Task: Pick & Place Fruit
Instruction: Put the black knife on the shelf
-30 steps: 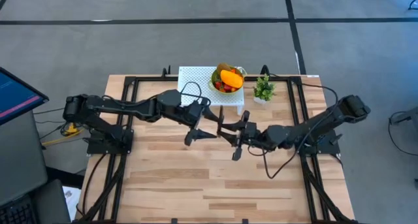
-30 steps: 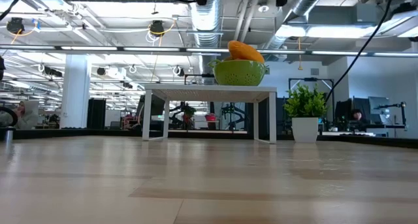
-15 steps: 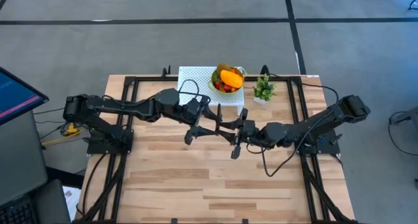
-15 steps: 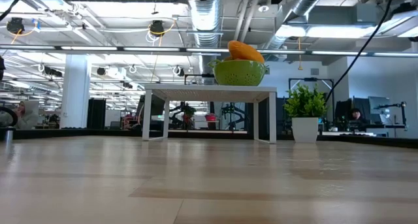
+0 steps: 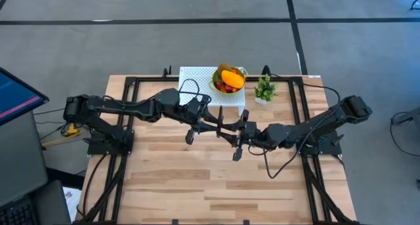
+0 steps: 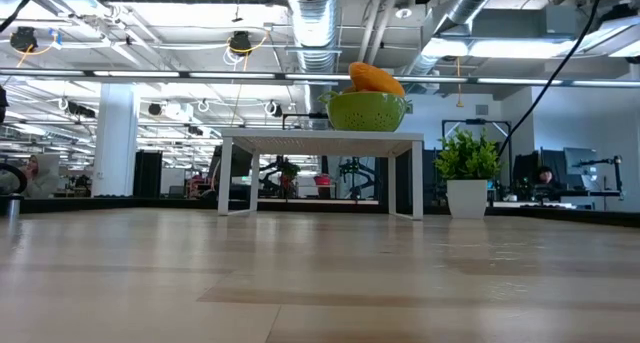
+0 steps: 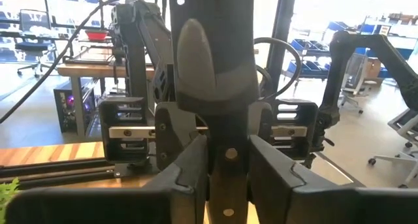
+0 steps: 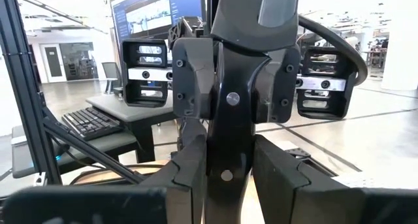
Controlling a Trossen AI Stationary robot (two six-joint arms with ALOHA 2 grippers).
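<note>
while the fruit sits heaped in the green bowl on the white stand at the far edge of the surface, with the orange-yellow mango on top, both arms meet well short of it over the middle of the boards. the left gripper and the right gripper face each other nose to nose with a slim black knife bridging them, which reads as a hand-over from one arm to the other, not a fruit pick. in the left wrist view that arm's fingers stand narrow against the riveted dark handle, apparently clamped on it; the right arm's fingers press a like dark bar from both sides, so both seem to hold the knife at once. the small potted plant stands just beside the stand, clear of the arms. much is hard to read: from above the knife merges with the dark fingers, the blade end cannot be told from the handle, the low view shows neither gripper, and the small berries and the kiwi in the bowl are too tiny to pick apart.
</note>
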